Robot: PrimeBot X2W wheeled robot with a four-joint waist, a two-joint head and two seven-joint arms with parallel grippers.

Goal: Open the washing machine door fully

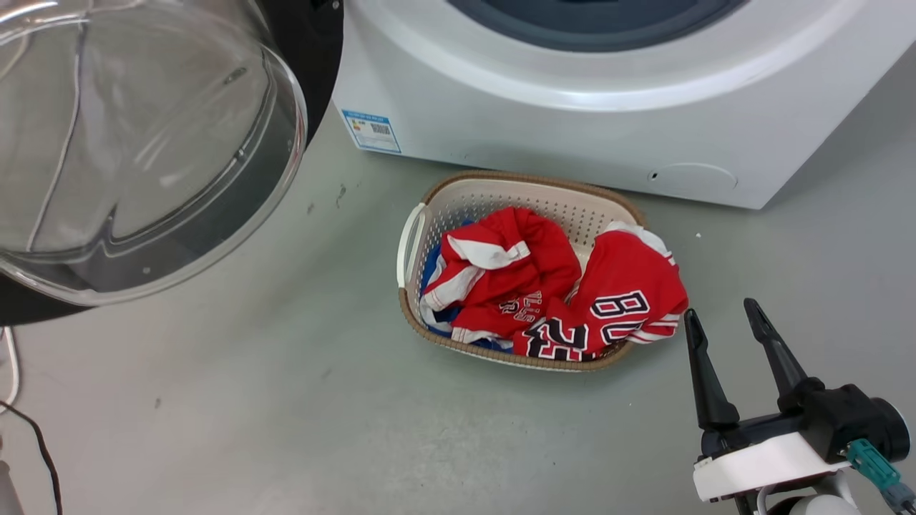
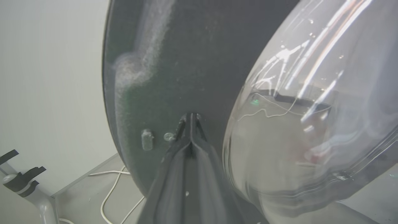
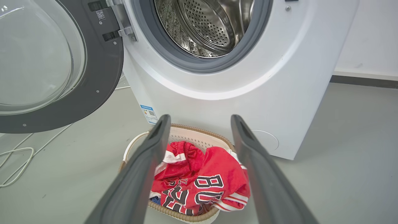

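The washing machine (image 3: 279, 77) stands on the grey floor (image 1: 215, 400) with its mouth uncovered, so the perforated steel drum (image 3: 211, 21) and the grey rubber gasket (image 3: 174, 53) around it are plain to see. The washing machine door (image 3: 99, 77) hangs from a metal hinge (image 3: 124, 28) on the machine's left side and is swung well out from the front, its dark inner face and bulging clear glass bowl (image 1: 143, 143) turned towards the robot. The left gripper (image 2: 190, 119) is right up at that inner face, just beside the bowl; its jaws are pressed together with nothing between them, and the tips look to be touching the dark surface near two small studs, though I cannot be sure of contact. The right gripper (image 1: 721, 311) hangs low over the floor at the robot's right, well apart from the door, its jaws spread wide and empty. On the floor just in front of the machine sits a white laundry basket (image 1: 529, 180) with a brown woven rim, heaped with red jerseys (image 1: 537, 286) bearing white and black numbers. A blue label (image 1: 371, 131) is stuck at the machine's lower left corner, and white cables (image 3: 18, 155) trail on the floor beneath the open door.
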